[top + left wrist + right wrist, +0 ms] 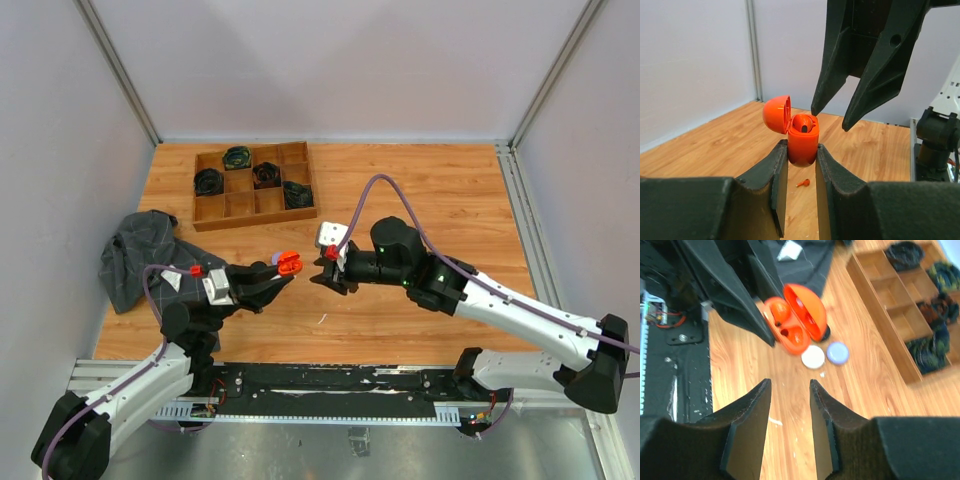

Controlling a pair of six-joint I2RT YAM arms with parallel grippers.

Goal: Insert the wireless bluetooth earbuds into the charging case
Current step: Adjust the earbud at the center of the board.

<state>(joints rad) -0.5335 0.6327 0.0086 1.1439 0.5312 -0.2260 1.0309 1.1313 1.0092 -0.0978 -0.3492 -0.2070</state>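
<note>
L hand [801, 152] grips open case [790, 332]; R hand [789, 385] agape; white puck [813, 356], lilac puck [837, 352] beside

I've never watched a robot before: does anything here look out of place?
Yes: a tiny orange piece lies loose on the wooden table, below the open orange plastic case that the left gripper holds, not inside it.

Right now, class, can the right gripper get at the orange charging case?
Probably yes: the left gripper holds the orange charging case up, lid open, and the right gripper faces it with nothing between.
</note>
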